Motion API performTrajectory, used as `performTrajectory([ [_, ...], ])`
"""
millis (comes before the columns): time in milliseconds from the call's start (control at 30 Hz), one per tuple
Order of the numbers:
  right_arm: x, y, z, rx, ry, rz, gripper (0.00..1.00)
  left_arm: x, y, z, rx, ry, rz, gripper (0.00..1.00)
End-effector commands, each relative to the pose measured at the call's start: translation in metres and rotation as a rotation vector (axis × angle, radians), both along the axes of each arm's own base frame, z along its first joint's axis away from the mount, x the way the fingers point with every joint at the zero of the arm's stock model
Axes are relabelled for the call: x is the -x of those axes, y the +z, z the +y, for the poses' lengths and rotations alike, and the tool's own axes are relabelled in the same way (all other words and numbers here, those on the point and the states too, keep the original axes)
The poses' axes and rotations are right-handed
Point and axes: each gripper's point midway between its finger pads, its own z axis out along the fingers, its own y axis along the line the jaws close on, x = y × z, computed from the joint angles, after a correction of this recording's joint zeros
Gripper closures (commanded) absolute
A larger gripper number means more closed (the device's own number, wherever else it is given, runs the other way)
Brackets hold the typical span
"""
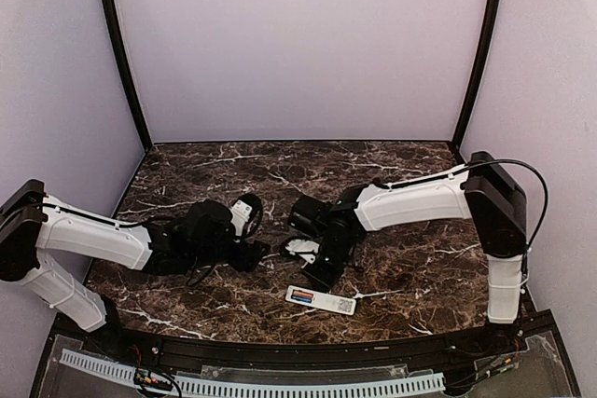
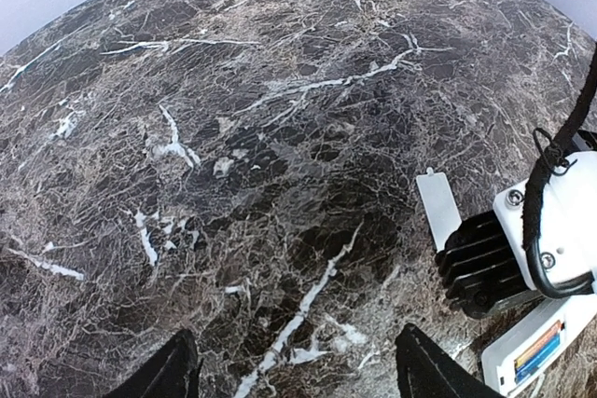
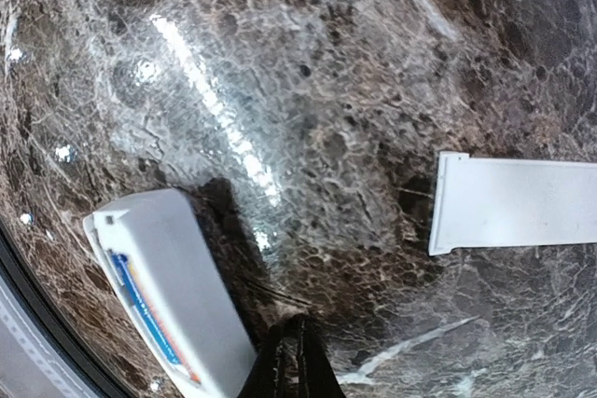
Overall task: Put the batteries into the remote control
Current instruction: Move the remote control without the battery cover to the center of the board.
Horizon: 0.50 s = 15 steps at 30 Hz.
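The white remote control [image 1: 322,301] lies back up near the table's front edge, its battery bay open at its left end. The orange and blue batteries [image 1: 302,295] lie side by side in that bay. They also show in the left wrist view [image 2: 540,351] and in the right wrist view [image 3: 151,312]. My right gripper [image 3: 297,353] is shut and empty, just above the marble between the remote [image 3: 177,277] and the flat white cover piece [image 3: 518,202]. My left gripper [image 2: 298,370] is open and empty over bare marble, to the left of the cover [image 2: 438,208].
The right arm's wrist body [image 2: 546,235] stands close on the right of my left gripper, above the remote [image 2: 522,361]. The dark marble table [image 1: 410,258] ends at a black front rail [image 1: 280,351]. Purple walls enclose the back and sides.
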Motion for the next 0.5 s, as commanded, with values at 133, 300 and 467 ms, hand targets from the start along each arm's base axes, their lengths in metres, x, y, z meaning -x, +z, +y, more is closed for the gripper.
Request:
performTrajectory([
  [133, -0.059, 0.046, 0.011, -0.097, 0.137, -0.179, 0.86, 0.0, 0.006, 0.008, -0.008, 0.012, -0.04, 0.28],
  [300, -0.057, 0.066, 0.031, -0.268, 0.494, -0.324, 0.63, -0.003, 0.013, 0.017, -0.007, 0.05, -0.077, 0.28],
  [467, -0.053, 0.075, 0.033, -0.399, 0.911, -0.494, 0.42, -0.008, 0.02, 0.027, 0.017, 0.101, -0.103, 0.21],
])
